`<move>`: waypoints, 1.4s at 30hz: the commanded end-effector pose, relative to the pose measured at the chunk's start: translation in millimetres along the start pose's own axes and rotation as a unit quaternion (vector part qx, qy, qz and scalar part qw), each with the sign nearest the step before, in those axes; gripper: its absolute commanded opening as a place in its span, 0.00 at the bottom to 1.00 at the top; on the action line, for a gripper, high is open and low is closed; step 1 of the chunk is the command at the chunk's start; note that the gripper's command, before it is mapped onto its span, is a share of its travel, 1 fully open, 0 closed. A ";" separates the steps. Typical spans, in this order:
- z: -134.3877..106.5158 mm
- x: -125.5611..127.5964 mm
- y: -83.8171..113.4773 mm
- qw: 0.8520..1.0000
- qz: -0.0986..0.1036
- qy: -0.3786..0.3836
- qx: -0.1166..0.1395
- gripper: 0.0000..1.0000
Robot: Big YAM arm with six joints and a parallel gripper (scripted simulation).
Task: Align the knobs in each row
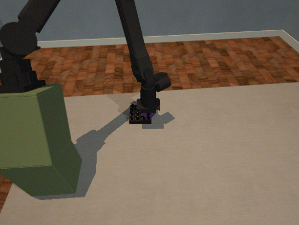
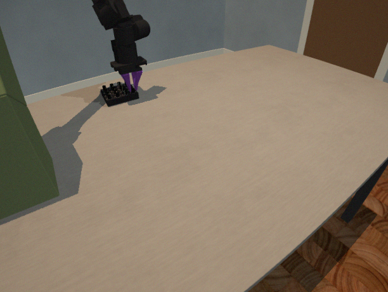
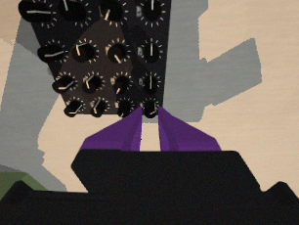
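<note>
The black knob box (image 1: pixel 140 122) (image 2: pixel 123 100) (image 3: pixel 163 31) stands on the table. In the wrist view its printed names lie left of the knobs, so row A is the right column, with A1 at the top. Knobs A1 (image 3: pixel 152 10), A2 (image 3: pixel 151 52) and A3 (image 3: pixel 150 84) have lines pointing up in that view. The line of corner knob A4 (image 3: pixel 149 110) seems to point to the lower right, partly hidden. My gripper (image 1: pixel 148 119) (image 2: pixel 133 92) (image 3: pixel 149 112) points down, slightly open, its purple fingertips on either side of A4, not clamped on it.
Left of row A in the wrist view stand the other three rows, with knob B4 (image 3: pixel 124 108) close beside the left fingertip. The green pedestal (image 1: pixel 24 132) (image 2: pixel 25 159) carries the arm at the left. The arm's shadow crosses the table (image 1: pixel 195 159) (image 2: pixel 206 159).
</note>
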State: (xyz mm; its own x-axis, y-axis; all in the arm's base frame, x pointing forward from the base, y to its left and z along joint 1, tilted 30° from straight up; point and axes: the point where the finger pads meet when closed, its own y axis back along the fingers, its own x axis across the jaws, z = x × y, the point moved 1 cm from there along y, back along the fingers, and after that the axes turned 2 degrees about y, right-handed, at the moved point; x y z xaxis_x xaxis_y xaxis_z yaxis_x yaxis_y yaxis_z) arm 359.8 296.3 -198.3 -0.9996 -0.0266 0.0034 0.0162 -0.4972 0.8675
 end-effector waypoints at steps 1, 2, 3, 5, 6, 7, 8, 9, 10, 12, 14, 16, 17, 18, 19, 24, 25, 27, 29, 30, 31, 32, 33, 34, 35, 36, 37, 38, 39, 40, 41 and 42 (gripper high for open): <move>8.5 -7.1 7.7 1.000 -0.008 0.011 -0.008 0.18; 8.5 -8.4 11.6 1.000 -0.010 0.010 -0.008 0.18; 4.8 -7.5 13.8 1.000 -0.008 0.005 -0.006 0.18; 1.6 -9.4 18.8 1.000 -0.010 0.001 -0.006 0.18; 1.6 -9.4 21.0 1.000 -0.010 0.001 -0.006 0.18; 1.5 -9.3 23.5 1.000 -0.010 0.001 -0.006 0.18; 1.5 -9.2 26.2 1.000 -0.010 0.001 -0.006 0.18; 1.5 -9.2 26.2 1.000 -0.010 0.001 -0.006 0.18; 1.5 -9.2 26.2 1.000 -0.010 0.001 -0.006 0.18; 1.5 -9.1 32.0 1.000 -0.010 0.001 -0.006 0.18; 1.4 -9.0 37.8 1.000 -0.010 0.001 -0.006 0.18; 1.3 -8.9 42.9 1.000 -0.010 0.001 -0.006 0.18; 1.2 -8.8 45.1 1.000 -0.010 0.001 -0.006 0.18; 1.2 -8.8 46.9 1.000 -0.010 0.001 -0.006 0.18; 1.2 -8.8 48.4 1.000 -0.010 0.001 -0.006 0.18; 5.3 -5.0 45.5 1.000 -0.005 0.008 -0.005 0.18; 1.3 -2.2 41.8 1.000 -0.001 0.005 -0.002 0.18; 1.3 -2.2 41.8 1.000 -0.001 0.005 -0.002 0.18; 1.5 -3.2 41.0 1.000 -0.003 0.006 -0.003 0.18; 1.5 -3.2 41.0 1.000 -0.003 0.006 -0.003 0.18; 1.5 -3.2 41.0 1.000 -0.003 0.005 -0.003 0.18; 1.5 -3.2 41.0 1.000 -0.003 0.005 -0.003 0.18; 1.5 -3.2 41.0 1.000 -0.003 0.005 -0.003 0.18; 1.5 -3.2 41.0 1.000 -0.003 0.005 -0.003 0.18; 1.5 -3.2 41.0 1.000 -0.003 0.005 -0.003 0.18; 1.5 -3.2 41.0 1.000 -0.003 0.005 -0.003 0.18; 1.5 -3.2 41.0 1.000 -0.003 0.005 -0.003 0.18; 1.5 -3.2 41.0 1.000 -0.003 0.005 -0.003 0.18; 1.5 -3.2 41.0 1.000 -0.003 0.005 -0.003 0.18; 1.5 -3.2 41.0 1.000 -0.003 0.005 -0.003 0.18; 1.5 -3.2 41.0 1.000 -0.003 0.005 -0.003 0.18; 1.5 -3.2 41.0 1.000 -0.003 0.005 -0.003 0.18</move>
State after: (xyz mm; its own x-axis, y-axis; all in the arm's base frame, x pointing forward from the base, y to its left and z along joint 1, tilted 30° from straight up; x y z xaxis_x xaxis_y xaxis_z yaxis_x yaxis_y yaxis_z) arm 361.5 278.7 -164.6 -0.9996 -0.0278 -0.0001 0.0138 -0.4993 0.8663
